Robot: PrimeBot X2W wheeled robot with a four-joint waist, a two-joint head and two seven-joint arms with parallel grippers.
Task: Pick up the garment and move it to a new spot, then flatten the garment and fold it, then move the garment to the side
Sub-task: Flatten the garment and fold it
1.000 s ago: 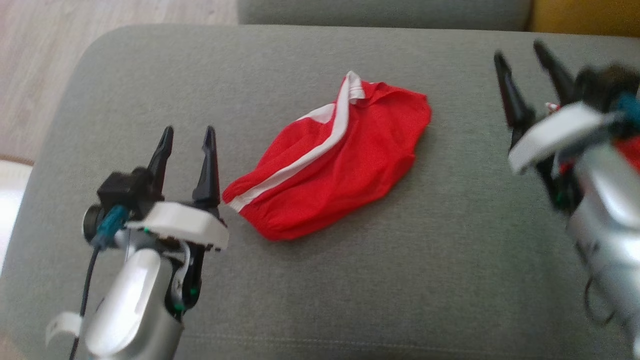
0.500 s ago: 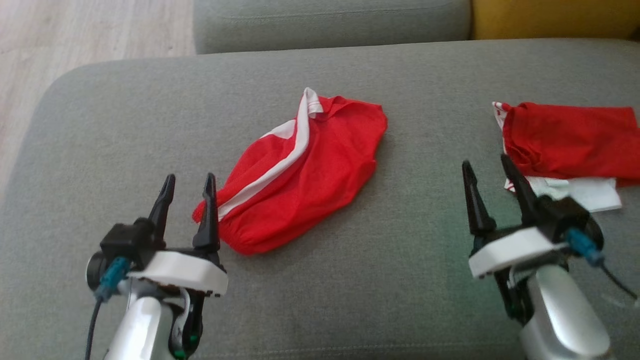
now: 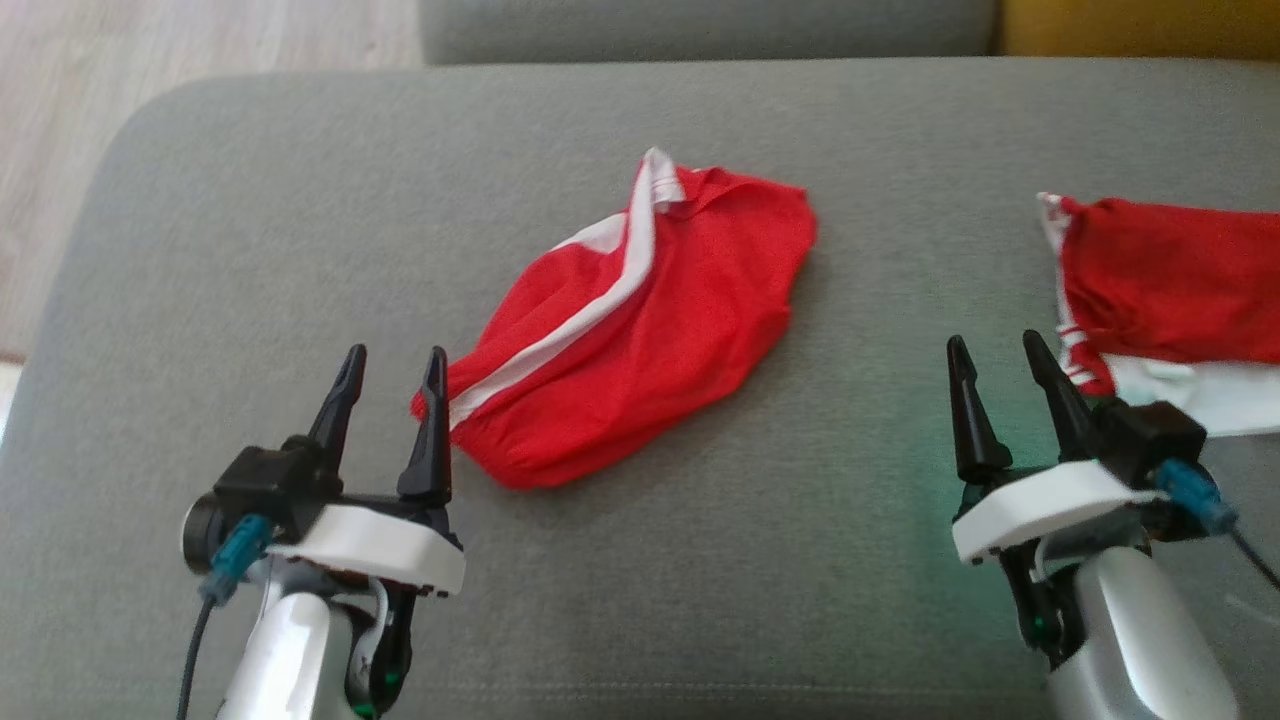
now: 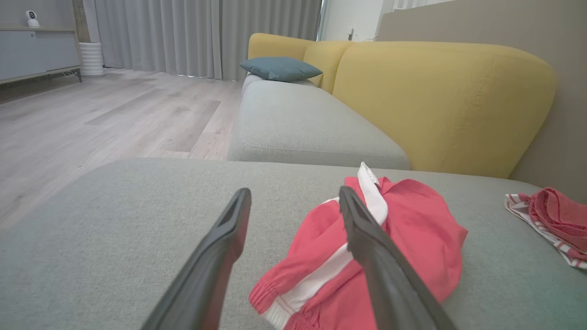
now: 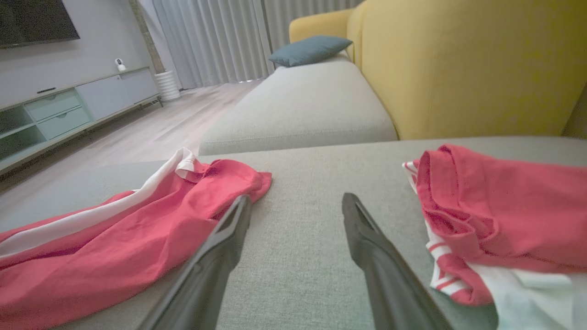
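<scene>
A wide grey seat cushion (image 3: pixel 250 250) spans the head view and carries everything else. Behind it in the left wrist view rises a yellow backrest (image 4: pixel 440 96), with pale wooden floor (image 4: pixel 91 119) off to the side and a second grey cushion (image 4: pixel 302 123) running away along the backrest. The garment (image 3: pixel 650 330), a pair of red shorts with a white side stripe, lies loosely crumpled near the middle of the seat, its gathered hem pointing toward the robot's left arm and its white-edged end farther back. Well apart from it, at the robot's right, a second red cloth (image 3: pixel 1170 280) with striped white trim rests on a pale layer at the edge of the head view. The left gripper (image 3: pixel 396 352) hovers low with its fingers spread and empty; its inner finger stands just beside the garment's near hem, and whether it touches the fabric cannot be told. The right gripper (image 3: pixel 994 340) is likewise spread and holds nothing, placed over bare cushion between the two cloths, close to the striped trim. A teal pillow (image 4: pixel 279 68) lies on the far cushion.
</scene>
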